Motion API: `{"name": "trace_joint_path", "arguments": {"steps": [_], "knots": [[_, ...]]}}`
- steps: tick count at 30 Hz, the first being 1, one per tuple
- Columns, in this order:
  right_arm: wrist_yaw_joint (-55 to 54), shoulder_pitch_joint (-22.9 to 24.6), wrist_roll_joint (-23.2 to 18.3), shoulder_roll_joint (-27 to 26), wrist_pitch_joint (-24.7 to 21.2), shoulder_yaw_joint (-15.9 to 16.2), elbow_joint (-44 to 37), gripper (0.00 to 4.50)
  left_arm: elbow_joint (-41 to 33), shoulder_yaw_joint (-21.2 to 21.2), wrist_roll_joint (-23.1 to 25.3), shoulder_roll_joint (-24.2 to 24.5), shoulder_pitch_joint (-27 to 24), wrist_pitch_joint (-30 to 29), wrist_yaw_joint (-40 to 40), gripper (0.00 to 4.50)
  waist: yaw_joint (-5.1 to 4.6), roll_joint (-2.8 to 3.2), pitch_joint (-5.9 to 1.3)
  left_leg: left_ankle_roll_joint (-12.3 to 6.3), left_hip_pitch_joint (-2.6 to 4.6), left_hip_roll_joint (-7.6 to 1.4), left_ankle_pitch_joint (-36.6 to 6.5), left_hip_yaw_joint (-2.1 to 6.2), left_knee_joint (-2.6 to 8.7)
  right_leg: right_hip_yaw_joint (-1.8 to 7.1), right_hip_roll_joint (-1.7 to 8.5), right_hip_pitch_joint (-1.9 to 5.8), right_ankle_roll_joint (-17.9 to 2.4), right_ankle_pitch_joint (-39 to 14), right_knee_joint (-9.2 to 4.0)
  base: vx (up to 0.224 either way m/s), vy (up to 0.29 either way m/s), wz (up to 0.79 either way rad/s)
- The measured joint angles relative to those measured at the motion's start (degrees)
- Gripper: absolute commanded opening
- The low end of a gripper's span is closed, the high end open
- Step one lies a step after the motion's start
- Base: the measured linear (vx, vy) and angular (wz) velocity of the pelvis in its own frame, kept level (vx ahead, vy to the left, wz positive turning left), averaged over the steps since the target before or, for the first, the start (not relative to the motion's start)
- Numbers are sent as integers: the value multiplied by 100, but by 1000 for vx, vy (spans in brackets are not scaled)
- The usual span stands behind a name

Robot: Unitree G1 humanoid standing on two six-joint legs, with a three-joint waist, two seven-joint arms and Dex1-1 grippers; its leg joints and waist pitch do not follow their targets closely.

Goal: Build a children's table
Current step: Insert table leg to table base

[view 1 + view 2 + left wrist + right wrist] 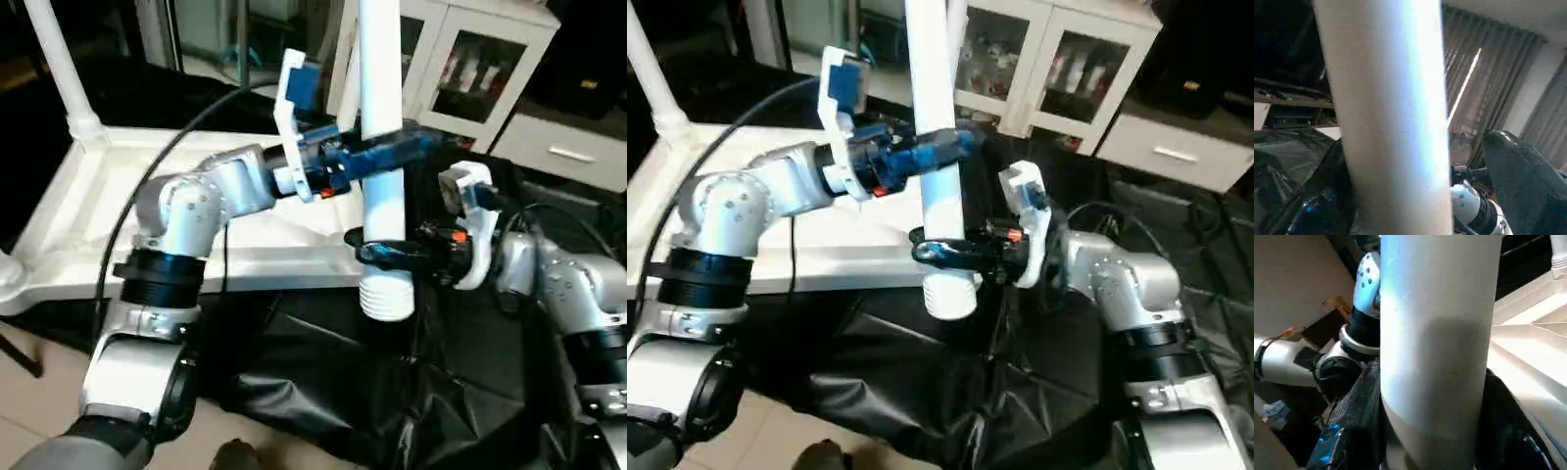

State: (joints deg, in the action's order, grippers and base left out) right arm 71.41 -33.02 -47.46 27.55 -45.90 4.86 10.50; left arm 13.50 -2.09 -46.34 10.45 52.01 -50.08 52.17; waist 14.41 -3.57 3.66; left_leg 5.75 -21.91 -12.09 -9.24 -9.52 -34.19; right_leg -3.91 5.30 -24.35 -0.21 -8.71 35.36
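Children's table top (196, 211) lies inverted on the black-draped worktable (323, 392), one leg (59, 69) socketed at its far left corner. Centre: a loose leg (384, 176) hangs upright off the near edge, seemingly light, stiff, smooth; best gripped mid-shaft. Left gripper (377, 155) reaches level, fingers spread about it; right gripper (392, 255) clamps lower.

white glass-door cabinet (460, 59) | grey curtains (1488, 93) | tiled floor (39, 411)

The leg (382, 196) and tabletop (127, 215) look like smooth, slightly glossy white plastic. Forearms (211, 201) are satin silver metal. Crinkled glossy black sheeting, probably plastic, covers the bench (323, 382).
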Motion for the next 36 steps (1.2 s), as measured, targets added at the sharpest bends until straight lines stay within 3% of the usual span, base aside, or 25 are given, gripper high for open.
{"name": "trace_joint_path", "arguments": {"steps": [7, 9, 12, 15, 18, 19, 20, 30, 36], "knots": [[41, -37, 126, -85, 153, -1, 136, 186, 100, -21, 110, 37, 0, 73, -36, 310, -3, -1, 0, 0, -2, -2, 0, 2, -6, 0, -1, 0, 0, 1, 0, 0, 0, 0], [38, -63, 186, -140, 163, -1, 159, 186, 99, -34, 108, 67, -1, 54, -37, 271, -4, -1, 0, 0, -2, -2, 0, 2, -6, 0, -1, 0, 0, 1, -1, 0, 0, 0], [51, -94, 244, -172, 172, 16, 166, 186, 99, -38, 108, 163, -14, 20, -39, 265, -3, -1, 0, 0, -3, -2, 0, 1, -6, 0, -1, 0, 0, 0, -3, 0, 0, 0], [48, -177, 319, -174, 236, 22, 274, 186, 99, -36, 126, 249, -33, 1, -40, 227, 5, -9, 0, 0, -5, -1, 0, 1, -6, 0, -1, 0, 0, 0, -2, 0, 0, 0], [102, -294, 480, -174, 397, 58, 384, 186, 100, -66, 163, 261, -32, 9, -54, 221, 6, -19, -3, 0, -4, -2, 0, 0, -8, 1, 0, 0, 0, 0, -2, 0, 0, 0], [95, -331, 508, -189, 407, 57, 422, 186, 100, -88, 174, 261, -32, 25, -70, 198, 3, -19, -3, 0, -4, -2, 0, 0, -9, 1, 0, 0, 0, 0, -2, 0, 0, 0], [80, -367, 543, -214, 430, 57, 452, 242, 102, -108, 179, 260, -31, 43, -95, 192, 0, -21, -3, 0, -4, -2, 1, 0, -9, 1, 0, 0, 0, 0, -1, 0, 0, 0], [-128, -496, 763, -216, 569, -4, 611, 309, 110, -64, 518, 182, -21, 421, -397, 188, -3, -57, -2, -2, -8, -1, 1, -2, -9, 1, 0, -1, 2, 0, -3, 0, 0, 0], [-563, -511, 1398, -383, 1397, 22, 605, 355, -30, -8, 803, 340, -10, 559, -485, 186, -12, -77, -4, 0, -6, -3, 2, -1, -10, 1, 0, -3, 11, -6, 2, 0, 0, 0]]}}
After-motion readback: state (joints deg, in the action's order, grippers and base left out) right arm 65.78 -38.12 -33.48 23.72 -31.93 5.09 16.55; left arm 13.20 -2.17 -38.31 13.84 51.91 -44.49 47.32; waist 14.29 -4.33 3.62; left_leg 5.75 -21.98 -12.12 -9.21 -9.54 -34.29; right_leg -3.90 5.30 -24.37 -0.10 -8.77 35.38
